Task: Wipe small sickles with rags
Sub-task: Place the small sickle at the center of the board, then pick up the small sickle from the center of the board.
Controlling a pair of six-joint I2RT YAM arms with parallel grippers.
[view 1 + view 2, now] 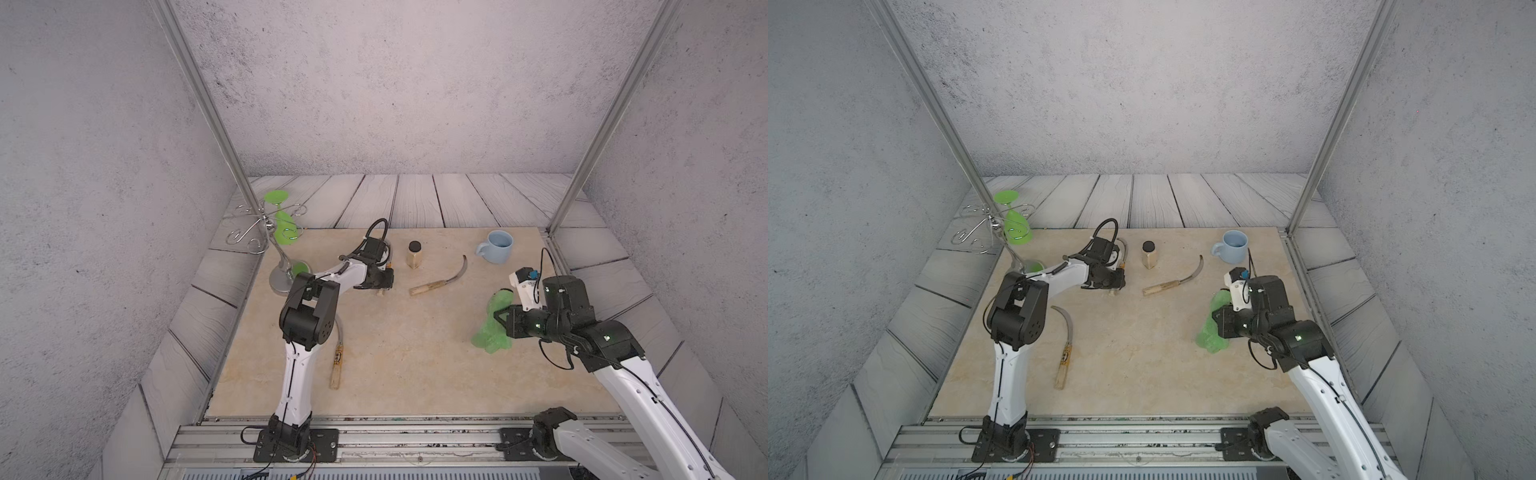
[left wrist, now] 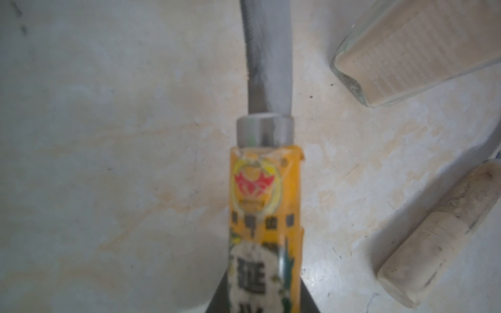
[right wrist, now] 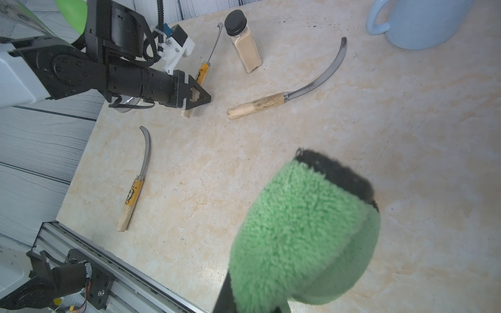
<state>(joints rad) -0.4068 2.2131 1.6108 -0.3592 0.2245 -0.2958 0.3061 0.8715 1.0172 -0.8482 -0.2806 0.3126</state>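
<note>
1. While the left gripper (image 3: 198, 93) is partly open around the wooden handle of a labelled sickle (image 2: 265, 216), toward the far edge of the bench (image 1: 415, 374) and left of middle, the blade is pointing at that far edge. Cannot tell if the butt is resting on the surface or lifted.
2. Right gripper (image 1: 505, 322) is pinching closed on the rag (image 3: 298, 230), near the right edge about midway along it. Cloth is bunching and drooping around the finger. Unclear whether its low end is touching the bench.
3. Two more are lying free. The plain-handled sickle (image 1: 434, 286) is lying near the spice jar (image 1: 414, 255), toward the far edge. The second labelled sickle (image 1: 1065, 357) is lying toward the left edge, nearer the front, beside the left arm.
4. Judging handling: sickles are looking light and stiff, with thin blades and a toothed inner edge. So the hold belongs on the wood, below the metal collar. The glossy label may be slippery. The open gripper is sitting around the handle and leaving the blade free.
5. Rag is looking soft, light and floppy. Wiping is probably needing a wad pressed along the blade from collar to tip, since the fibres could be snagging on the teeth.
6. Mug (image 1: 496, 247) is standing near the far right corner and the goblet (image 1: 286, 232) is hanging on the wire rack (image 1: 278, 282) at the far left corner. Neither is involved.
</note>
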